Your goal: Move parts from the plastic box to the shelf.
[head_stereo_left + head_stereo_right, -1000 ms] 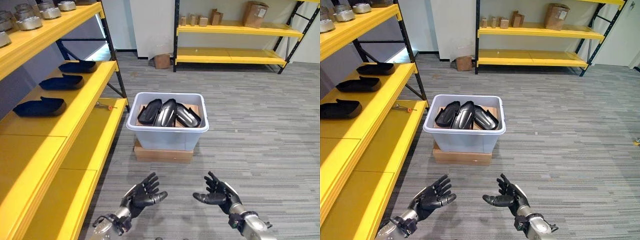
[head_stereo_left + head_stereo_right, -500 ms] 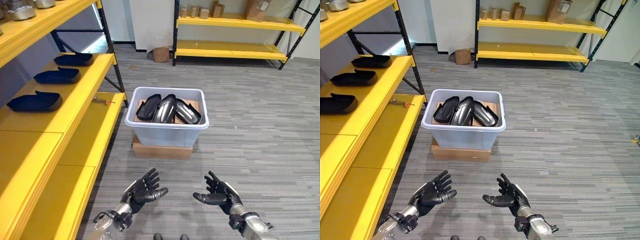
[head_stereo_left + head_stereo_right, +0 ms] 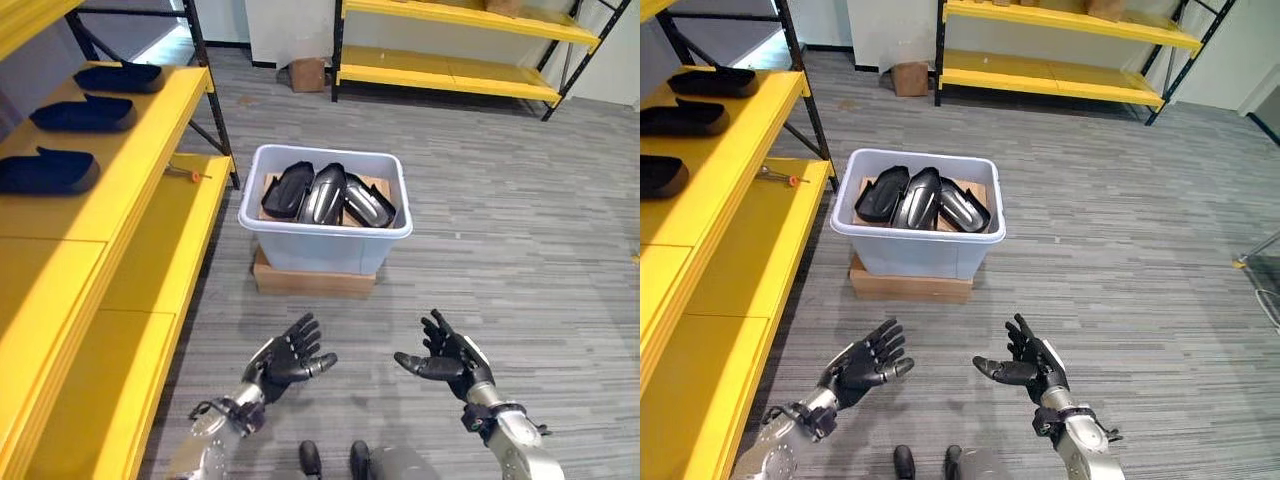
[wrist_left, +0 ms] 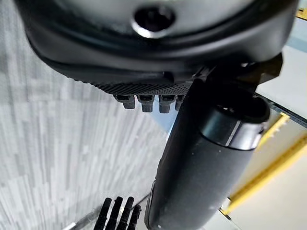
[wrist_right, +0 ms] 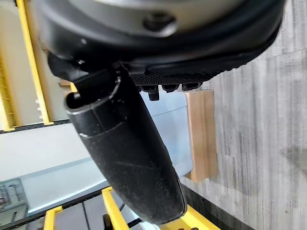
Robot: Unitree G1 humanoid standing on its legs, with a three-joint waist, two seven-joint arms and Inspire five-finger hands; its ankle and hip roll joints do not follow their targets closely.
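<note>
A pale plastic box (image 3: 324, 245) stands on the floor on a flat cardboard box (image 3: 313, 283). Three dark curved parts (image 3: 326, 194) lie inside it, side by side. Three more dark parts (image 3: 45, 172) rest on the yellow shelf (image 3: 110, 180) at the left. My left hand (image 3: 284, 358) and right hand (image 3: 447, 357) hover low over the carpet, short of the box, palms up and facing each other, fingers spread, both open and holding nothing. The same scene shows in the right eye view: box (image 3: 916, 250), left hand (image 3: 866, 362), right hand (image 3: 1030, 364).
A small tool with a red tip (image 3: 184, 173) lies on the lower yellow shelf board. Another yellow rack (image 3: 450, 75) lines the far wall, with a small cardboard box (image 3: 306, 73) on the floor beside it. Grey carpet spreads around the plastic box.
The camera has tipped down and moved nearer, so the whole scene has shifted. Both hands keep their open, palm-up pose and sit slightly higher in view.
</note>
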